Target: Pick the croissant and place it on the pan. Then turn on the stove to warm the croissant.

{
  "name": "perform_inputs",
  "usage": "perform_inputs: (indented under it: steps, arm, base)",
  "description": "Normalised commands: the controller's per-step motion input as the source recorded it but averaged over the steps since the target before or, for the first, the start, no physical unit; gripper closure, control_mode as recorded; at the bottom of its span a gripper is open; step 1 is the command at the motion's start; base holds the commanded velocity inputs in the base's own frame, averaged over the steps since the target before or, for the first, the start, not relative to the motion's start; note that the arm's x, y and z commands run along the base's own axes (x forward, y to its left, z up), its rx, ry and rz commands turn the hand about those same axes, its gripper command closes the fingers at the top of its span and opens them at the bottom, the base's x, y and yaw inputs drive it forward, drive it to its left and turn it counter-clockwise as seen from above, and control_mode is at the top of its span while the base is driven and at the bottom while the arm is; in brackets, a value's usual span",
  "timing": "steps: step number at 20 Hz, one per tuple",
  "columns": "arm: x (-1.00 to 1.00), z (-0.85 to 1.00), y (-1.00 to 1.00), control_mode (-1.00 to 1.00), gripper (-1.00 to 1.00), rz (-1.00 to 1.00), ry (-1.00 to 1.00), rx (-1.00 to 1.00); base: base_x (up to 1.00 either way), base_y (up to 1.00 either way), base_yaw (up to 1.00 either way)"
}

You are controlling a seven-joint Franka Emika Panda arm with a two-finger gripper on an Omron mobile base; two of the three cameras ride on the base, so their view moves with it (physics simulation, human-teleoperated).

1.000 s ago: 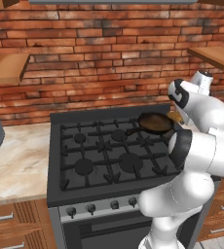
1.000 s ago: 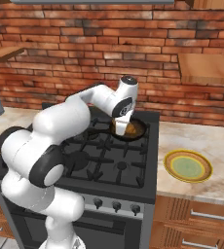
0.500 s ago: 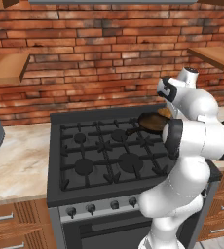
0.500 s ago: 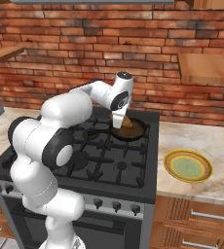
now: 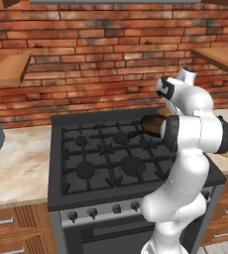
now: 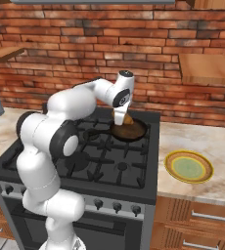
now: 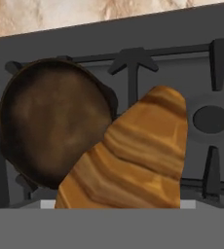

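The croissant [image 7: 133,155] fills the hand view's lower centre, clamped in the fingers [image 6: 121,118], overlapping the pan's [image 6: 129,131] right rim. The pan sits at the stove's [image 5: 106,154] upper right, open grates lower left. Since earlier, the arm has swung leftward.

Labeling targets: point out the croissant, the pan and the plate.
croissant [image 7: 133,155]: hand view, middle of its striped crust.
pan [image 6: 129,131]: right base view, brown inside.
plate [image 6: 189,166]: right base view, green center.
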Motion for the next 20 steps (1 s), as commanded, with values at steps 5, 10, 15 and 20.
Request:
perform_inputs:
  steps: [5,10,15,20]
  arm:
    - [0.31,-0.16,0.0,-1.0,1.0,0.0,0.03,0.0]
    - [0.31,-0.23,0.0,-1.0,1.0,0.0,0.01,0.0]
    - [0.27,-0.19,0.0,-1.0,1.0,0.0,0.0,0.0]
    - [0.21,-0.21,0.0,-1.0,1.0,0.0,0.0,0.0]
  base:
    - [0.0,0.0,0.0]
    - [0.0,0.0,0.0]
    - [0.0,0.0,0.0]
    - [0.0,0.0,0.0]
